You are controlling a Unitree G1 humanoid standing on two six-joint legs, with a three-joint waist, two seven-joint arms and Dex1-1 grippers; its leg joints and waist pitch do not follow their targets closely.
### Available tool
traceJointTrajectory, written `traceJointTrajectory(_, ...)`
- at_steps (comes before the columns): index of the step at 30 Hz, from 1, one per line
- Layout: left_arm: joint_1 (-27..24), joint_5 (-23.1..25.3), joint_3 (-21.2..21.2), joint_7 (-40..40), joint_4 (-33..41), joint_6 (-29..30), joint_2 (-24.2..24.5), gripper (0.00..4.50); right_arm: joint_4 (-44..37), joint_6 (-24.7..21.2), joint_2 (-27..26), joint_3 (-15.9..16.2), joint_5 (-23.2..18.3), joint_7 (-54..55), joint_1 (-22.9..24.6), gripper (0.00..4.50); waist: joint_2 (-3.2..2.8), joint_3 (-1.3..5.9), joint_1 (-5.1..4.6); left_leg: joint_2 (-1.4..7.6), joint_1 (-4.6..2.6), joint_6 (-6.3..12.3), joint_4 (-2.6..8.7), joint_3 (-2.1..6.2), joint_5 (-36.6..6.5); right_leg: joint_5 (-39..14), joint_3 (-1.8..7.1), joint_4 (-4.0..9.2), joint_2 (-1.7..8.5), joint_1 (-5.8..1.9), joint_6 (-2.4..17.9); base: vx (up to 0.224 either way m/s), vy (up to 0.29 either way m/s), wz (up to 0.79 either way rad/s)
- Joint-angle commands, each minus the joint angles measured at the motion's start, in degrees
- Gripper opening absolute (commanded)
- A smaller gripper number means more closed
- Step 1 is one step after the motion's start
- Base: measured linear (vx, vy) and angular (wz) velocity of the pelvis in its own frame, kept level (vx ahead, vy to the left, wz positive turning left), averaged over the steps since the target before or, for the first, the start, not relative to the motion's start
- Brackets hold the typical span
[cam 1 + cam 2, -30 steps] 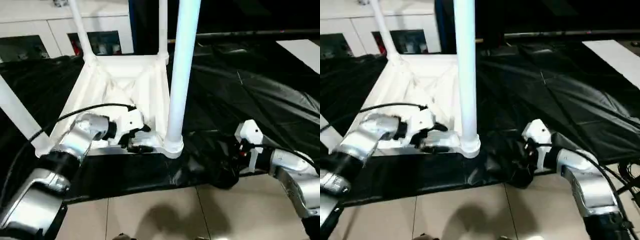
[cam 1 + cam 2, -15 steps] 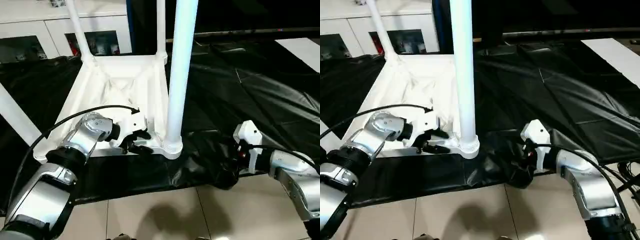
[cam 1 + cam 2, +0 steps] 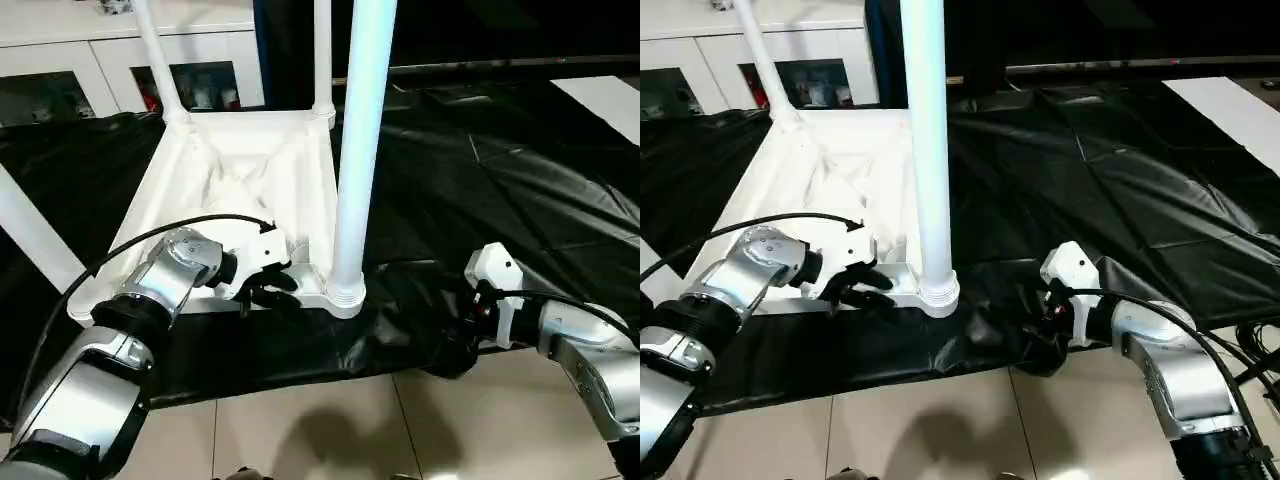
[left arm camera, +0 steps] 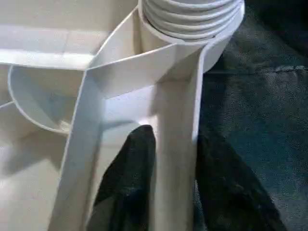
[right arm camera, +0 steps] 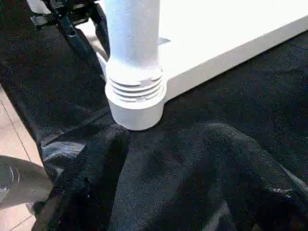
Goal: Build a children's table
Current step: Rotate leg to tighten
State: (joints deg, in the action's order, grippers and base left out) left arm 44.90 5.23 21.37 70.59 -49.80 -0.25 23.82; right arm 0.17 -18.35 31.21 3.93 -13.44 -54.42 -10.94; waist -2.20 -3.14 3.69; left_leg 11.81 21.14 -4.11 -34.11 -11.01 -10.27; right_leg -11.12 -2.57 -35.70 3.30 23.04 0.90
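No readable writing | left gripper pinching tabletop rim | right gripper undeterminable

The inverted tabletop lay on black sheeting, its four legs rising upright from the corner sockets and barring passage at each corner. The left pincer sat at the near rim beside the near right leg, one finger inside the rim wall and one outside, the wall between them. The ribbed interior between the legs lay unobstructed from above. The right pincer rested on bunched sheeting, near that same socket but apart from it. Cabinets closed the far side; bare floor tiles lay open nearest the robot.
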Motion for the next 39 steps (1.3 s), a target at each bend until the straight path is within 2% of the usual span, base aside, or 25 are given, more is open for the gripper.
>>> traceJointTrajectory(1, 0.3, 0.3, -0.5, -0.3, 0.0, 0.2, 0.3, 1.00, 0.1, 0.3, 0.8, 0.4, 0.3, -0.6, -0.7, 2.98, 0.46, 4.01, 0.32, 0.87, -0.30, 2.88, 3.12, 0.85, -9.7, -9.1, 2.28, 4.84, 3.89, -3.45, 12.2, 0.000, 0.000, 0.00)
traceJointTrajectory(2, 0.3, 0.2, -0.7, -0.4, -0.1, 0.1, 0.3, 1.00, 0.2, 0.4, 0.9, 0.4, 0.3, -0.7, -0.7, 2.98, 0.65, 4.00, 0.33, 0.90, -0.32, 2.92, 3.15, 0.85, -9.7, -9.0, 2.27, 4.84, 3.90, -3.44, 12.2, 0.000, 0.000, 0.00)
traceJointTrajectory(3, 0.2, 0.1, -0.9, -0.5, -0.2, 0.0, 0.3, 0.79, 0.3, 0.5, 0.9, 0.5, 0.3, -0.8, -0.7, 2.98, 0.59, 3.93, 0.35, 0.87, -0.33, 2.96, 3.15, 0.84, -9.9, -9.5, 2.24, 4.87, 3.88, -3.39, 12.1, 0.000, 0.000, 0.00)
traceJointTrajectory(11, -0.5, -2.9, -3.6, 1.1, 0.7, -0.5, 0.1, 0.18, 1.6, 1.2, 1.2, 0.9, 0.4, -1.4, -1.1, 2.98, 0.73, 3.89, 0.37, 0.87, -0.31, 2.94, 3.19, 0.85, -10.1, -12.4, 2.21, 5.13, 3.94, -3.30, 11.2, 0.000, 0.000, 0.00)
traceJointTrajectory(14, -1.5, -4.3, -4.1, 3.1, 2.9, 1.1, 0.3, 0.08, 1.3, 1.3, 1.0, 1.1, 0.3, -1.6, -0.7, 2.98, 0.69, 4.06, 0.19, 0.91, -0.05, 3.15, 3.18, 0.96, -8.8, -9.4, 2.17, 4.70, 3.98, -3.53, 11.7, 0.000, 0.000, 0.00)
traceJointTrajectory(15, -1.5, -4.3, -4.1, 3.1, 2.9, 1.1, 0.3, 0.08, 1.3, 1.3, 1.0, 1.1, 0.3, -1.6, -0.7, 2.98, 1.02, 4.15, 0.12, 0.96, -0.06, 3.30, 3.16, 0.92, -8.5, -8.3, 2.22, 4.59, 3.96, -3.59, 12.0, 0.000, 0.000, 0.00)
traceJointTrajectory(16, -3.9, -5.3, -4.0, 3.0, 7.7, 5.6, 0.0, 0.08, 1.5, 1.2, -0.1, 0.8, -0.4, -0.9, -0.7, 2.98, 0.73, 4.35, 0.06, 1.07, -0.02, 3.94, 3.00, 0.88, -6.9, -4.2, 2.26, 4.00, 3.94, -3.61, 13.2, 0.000, 0.000, 0.00)
traceJointTrajectory(18, -4.9, -5.6, -4.0, 2.9, 9.7, 7.7, -0.2, 0.08, 1.7, 1.1, -0.6, 0.6, -0.7, -0.5, -0.8, 2.98, 1.13, 4.27, -0.05, 1.06, 0.01, 4.79, 2.94, 0.75, -6.5, -2.6, 2.20, 3.96, 3.92, -3.52, 14.1, 0.000, 0.000, 0.00)
traceJointTrajectory(20, -7.7, -5.1, -4.0, -1.2, 13.9, 11.4, -1.4, 0.08, 3.2, 1.6, -2.4, 0.2, -0.2, 2.0, -1.6, 2.98, 1.19, 4.22, -0.18, 1.40, -0.09, 5.25, 3.09, 0.78, -5.9, -2.4, 2.18, 3.72, 4.13, -3.40, 14.9, 0.000, 0.000, 0.00)
traceJointTrajectory(22, -9.9, -4.0, -4.4, -6.3, 16.5, 13.4, -3.1, 0.08, 5.4, 2.1, -4.2, -0.1, 0.4, 4.8, -2.4, 2.98, 1.74, 4.12, -0.08, 1.25, -0.24, 5.33, 3.02, 0.53, -6.6, -4.8, 2.20, 4.19, 4.00, -3.26, 14.4, 0.000, 0.000, 0.00)
traceJointTrajectory(23, -9.9, -4.0, -4.4, -6.3, 16.5, 13.4, -3.1, 0.08, 5.4, 2.1, -4.2, -0.1, 0.4, 4.8, -2.4, 2.98, 1.54, 4.18, 0.02, 1.39, -0.30, 5.09, 3.02, 0.58, -6.6, -5.0, 2.25, 4.03, 4.16, -3.27, 14.4, 0.000, 0.000, 0.00)
traceJointTrajectory(24, -11.9, -3.0, -4.3, -8.7, 20.1, 15.3, -3.9, 0.08, 7.0, 2.5, -5.5, -0.3, 1.0, 6.9, -3.0, 2.98, 2.29, 3.95, -0.18, 1.24, -0.18, 4.94, 3.15, 0.47, -6.9, -6.9, 2.18, 4.34, 3.98, -3.27, 13.4, 0.000, 0.000, 0.00)
traceJointTrajectory(25, -12.5, -2.8, -4.2, -9.2, 21.7, 16.5, -4.0, 0.08, 7.4, 2.4, -5.8, -0.4, 1.0, 7.4, -3.2, 2.98, 2.49, 3.87, -0.21, 1.28, -0.08, 4.68, 3.24, 0.58, -6.9, -8.5, 2.22, 4.31, 4.18, -3.34, 12.6, 0.000, 0.000, 0.00)
traceJointTrajectory(26, -12.8, -2.8, -4.2, -9.2, 22.2, 16.6, -4.0, 0.08, 7.4, 2.3, -5.9, -0.4, 1.0, 7.5, -3.2, 2.98, 2.22, 3.86, -0.20, 1.28, -0.14, 4.57, 3.21, 0.59, -7.0, -9.4, 2.26, 4.36, 4.28, -3.27, 12.2, 0.000, 0.000, 0.00)
traceJointTrajectory(28, -15.6, -3.1, -3.4, -9.2, 27.7, 18.1, -4.4, 0.08, 8.2, 2.3, -6.7, -0.2, 1.0, 7.9, -3.2, 2.98, 2.18, 3.81, -0.26, 1.18, -0.18, 4.44, 3.20, 0.52, -7.2, -10.6, 2.36, 4.62, 4.13, -3.12, 11.3, 0.000, 0.000, 0.00)
traceJointTrajectory(29, -16.3, -3.3, -3.2, -9.2, 28.9, 18.2, -4.5, 0.08, 8.4, 2.3, -6.8, -0.1, 1.1, 7.8, -3.2, 2.98, 2.50, 3.78, -0.35, 1.32, -0.05, 4.41, 3.30, 0.61, -7.1, -10.3, 2.38, 4.47, 4.22, -3.23, 11.1, 0.000, 0.000, 0.00)
traceJointTrajectory(30, -17.2, -3.6, -3.2, -9.5, 30.6, 18.0, -4.6, 0.08, 8.8, 2.6, -6.9, 0.1, 1.2, 7.6, -3.1, 2.98, 2.32, 3.85, -0.39, 1.26, -0.21, 4.47, 3.28, 0.56, -7.1, -10.2, 2.36, 4.53, 4.12, -3.06, 10.9, 0.000, 0.000, 0.00)
traceJointTrajectory(31, -17.5, -3.9, -3.5, -9.8, 30.9, 17.4, -4.7, 0.08, 8.9, 2.7, -6.9, 0.2, 1.3, 7.5, -3.1, 2.98, 2.40, 3.86, -0.43, 1.25, -0.20, 4.70, 3.20, 0.50, -7.0, -9.6, 2.41, 4.52, 4.04, -3.00, 11.0, 0.000, 0.000, 0.00)
traceJointTrajectory(34, -17.3, -4.5, -3.8, -9.2, 28.9, 10.8, -4.5, 0.08, 9.2, 3.0, -6.8, 0.2, 1.0, 7.3, -2.8, 2.98, 2.41, 3.84, -0.31, 1.07, -0.18, 4.76, 3.19, 0.46, -7.2, -9.7, 2.40, 4.61, 3.92, -2.99, 10.5, 0.000, 0.000, 0.00)
traceJointTrajectory(35, -17.2, -4.5, -3.8, -9.2, 28.7, 10.6, -4.5, 0.08, 9.2, 3.0, -6.8, 0.2, 1.0, 7.3, -2.8, 2.98, 2.37, 3.85, -0.25, 0.99, -0.17, 4.76, 3.18, 0.47, -7.3, -9.8, 2.40, 4.66, 3.93, -2.99, 10.3, 0.000, 0.000, 0.00)
traceJointTrajectory(36, -17.0, -4.3, -3.9, -9.4, 28.2, 9.6, -4.3, 0.47, 9.3, 3.1, -6.7, 0.2, 0.9, 7.2, -2.7, 2.98, 2.28, 3.88, -0.25, 1.03, -0.19, 4.65, 3.20, 0.49, -7.3, -9.7, 2.41, 4.60, 3.96, -3.00, 10.3, 0.000, 0.000, 0.00)
traceJointTrajectory(39, -16.5, -4.3, -4.6, -9.7, 27.7, 10.0, -4.0, 0.61, 9.2, 3.3, -6.5, 0.3, 0.6, 7.2, -2.4, 2.98, 2.26, 3.85, -0.14, 1.01, -0.33, 4.31, 3.18, 0.40, -8.0, -10.3, 2.42, 4.70, 3.93, -2.85, 10.2, 0.000, 0.000, 0.00)
